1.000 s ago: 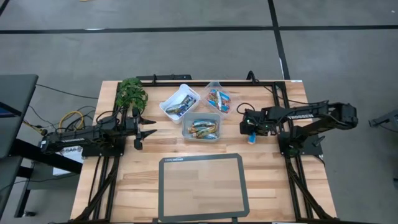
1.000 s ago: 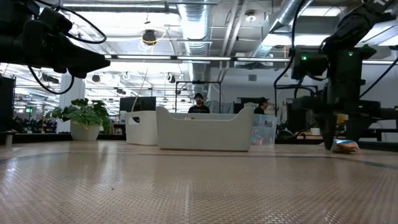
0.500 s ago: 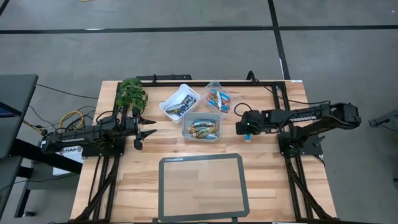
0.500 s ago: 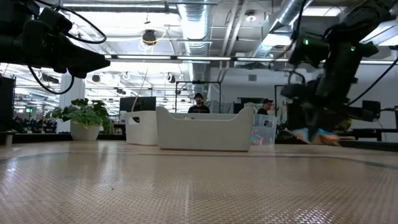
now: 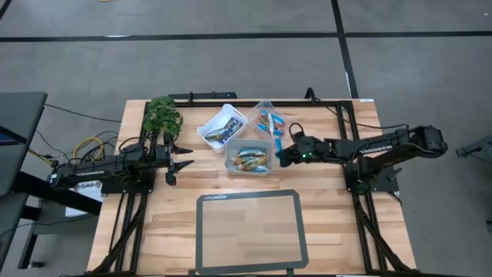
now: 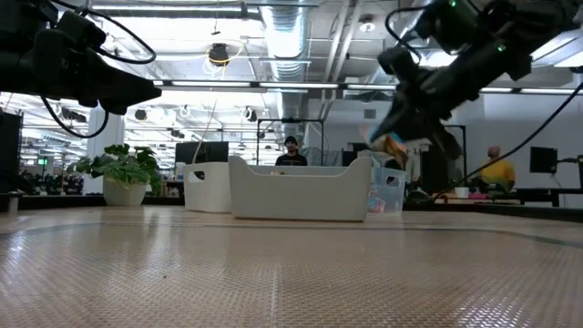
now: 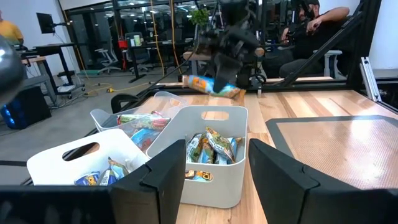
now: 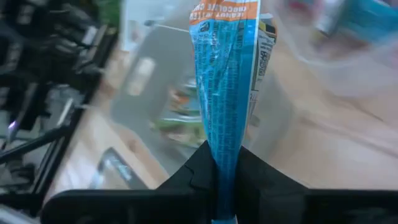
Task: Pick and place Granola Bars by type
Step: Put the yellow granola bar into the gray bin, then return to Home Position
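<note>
My right gripper [image 5: 280,156] is shut on a blue granola bar [image 5: 274,145] with an orange end, above the table beside the tubs. The bar also shows in the low view [image 6: 392,144] and the left wrist view [image 7: 210,84]. A white tub [image 5: 250,159] holds tan-brown bars. A second white tub [image 5: 221,127] holds darker bars. A clear tub [image 5: 268,121] holds blue bars. My left gripper [image 5: 175,162] is open and empty at the table's left, its fingers pointing at the tubs. My right gripper pinches the blue bar's near end [image 8: 225,140] between its two fingers. The fingers come from the table's right and lie along the bar. The bar sticks out ahead of the fingers, orange end [image 8: 225,11] farthest out, lifted clear of the table.
A green plant [image 5: 162,115] stands at the far left corner. A dark-framed mat [image 5: 251,231] lies at the table's near middle. People sit in the room beyond the table.
My right gripper has lifted the blue bar off the table at the right and carried it up and toward the table's left, to the tubs. It has tipped as it went.
</note>
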